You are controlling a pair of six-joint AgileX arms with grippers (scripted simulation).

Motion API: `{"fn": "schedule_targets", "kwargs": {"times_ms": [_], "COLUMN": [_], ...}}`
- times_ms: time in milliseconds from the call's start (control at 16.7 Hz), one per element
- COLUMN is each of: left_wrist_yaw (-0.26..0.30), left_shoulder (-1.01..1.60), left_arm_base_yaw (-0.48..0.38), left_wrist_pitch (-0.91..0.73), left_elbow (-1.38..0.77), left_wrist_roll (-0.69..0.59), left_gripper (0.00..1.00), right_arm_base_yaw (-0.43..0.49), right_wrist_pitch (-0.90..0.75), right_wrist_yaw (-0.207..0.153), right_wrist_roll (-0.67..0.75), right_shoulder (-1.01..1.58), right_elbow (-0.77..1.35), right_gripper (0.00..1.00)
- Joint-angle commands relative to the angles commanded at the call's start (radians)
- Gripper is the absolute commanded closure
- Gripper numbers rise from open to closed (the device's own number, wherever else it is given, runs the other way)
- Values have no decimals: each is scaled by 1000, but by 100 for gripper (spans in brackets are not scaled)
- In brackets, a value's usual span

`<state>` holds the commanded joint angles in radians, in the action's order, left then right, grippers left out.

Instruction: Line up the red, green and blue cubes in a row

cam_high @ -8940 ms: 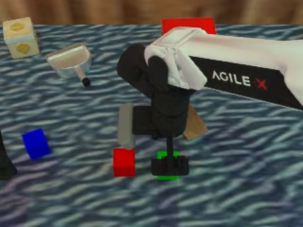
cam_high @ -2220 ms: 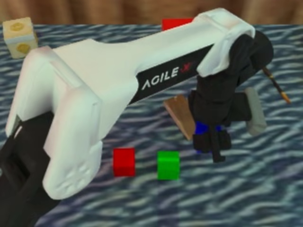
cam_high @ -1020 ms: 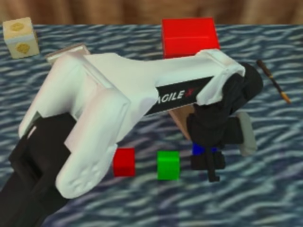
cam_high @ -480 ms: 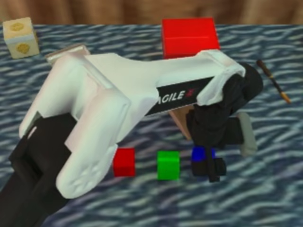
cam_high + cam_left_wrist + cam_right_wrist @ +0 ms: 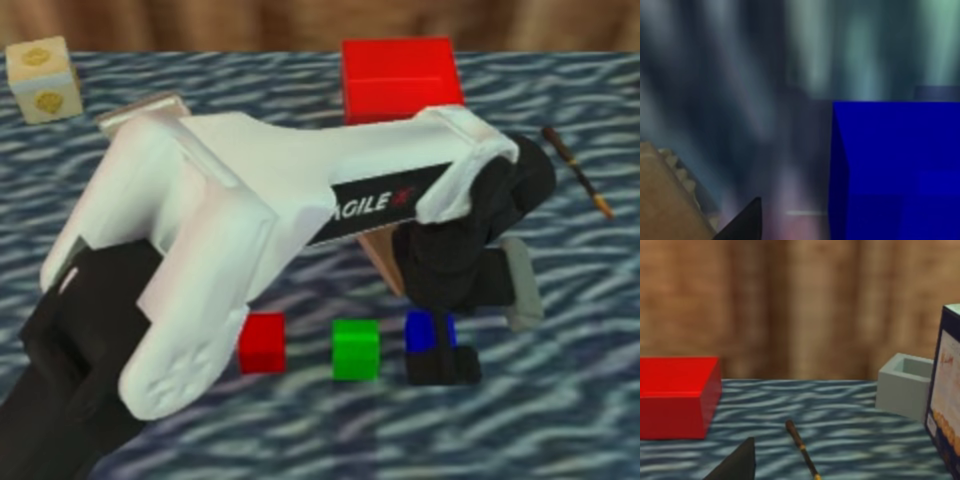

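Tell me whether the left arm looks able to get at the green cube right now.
Probably yes. The left tool sits over the blue cube, right beside the green cube, whose top is uncovered; nothing stands between them.

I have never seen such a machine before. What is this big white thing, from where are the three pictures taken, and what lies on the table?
The white thing is the left arm of a two-armed AgileX robot. One picture looks down from above the table; the other two come from cameras on each wrist. The left claw is down at the blue cube, which stands in a row with the green cube and the red cube. I cannot tell whether it is gripping the cube. Around them on the table lie a large red box, a cream cube with yellow marks and a thin stick. The right arm is parked out of the top view; its wrist camera sees the box, the stick and a grey container.
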<state>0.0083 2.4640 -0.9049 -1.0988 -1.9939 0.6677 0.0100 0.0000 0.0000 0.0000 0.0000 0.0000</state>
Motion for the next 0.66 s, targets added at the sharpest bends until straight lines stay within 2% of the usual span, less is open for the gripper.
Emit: {"fn": "schedule_targets", "kwargs": {"times_ms": [180, 660], "left_wrist_yaw": [0, -1], "left_shoulder": [-2, -40], "left_arm_base_yaw": [3, 21], "left_wrist_pitch": [-18, -246], "left_elbow": [-17, -205], "left_wrist_roll": [1, -1], "left_gripper": [0, 0], "right_arm_base_yaw": [0, 0], "right_wrist_pitch": [0, 0], "right_wrist_yaw": [0, 0], "right_wrist_roll": [0, 0], "right_shoulder": [0, 0], "right_elbow": [0, 0], "right_gripper": [0, 0]}}
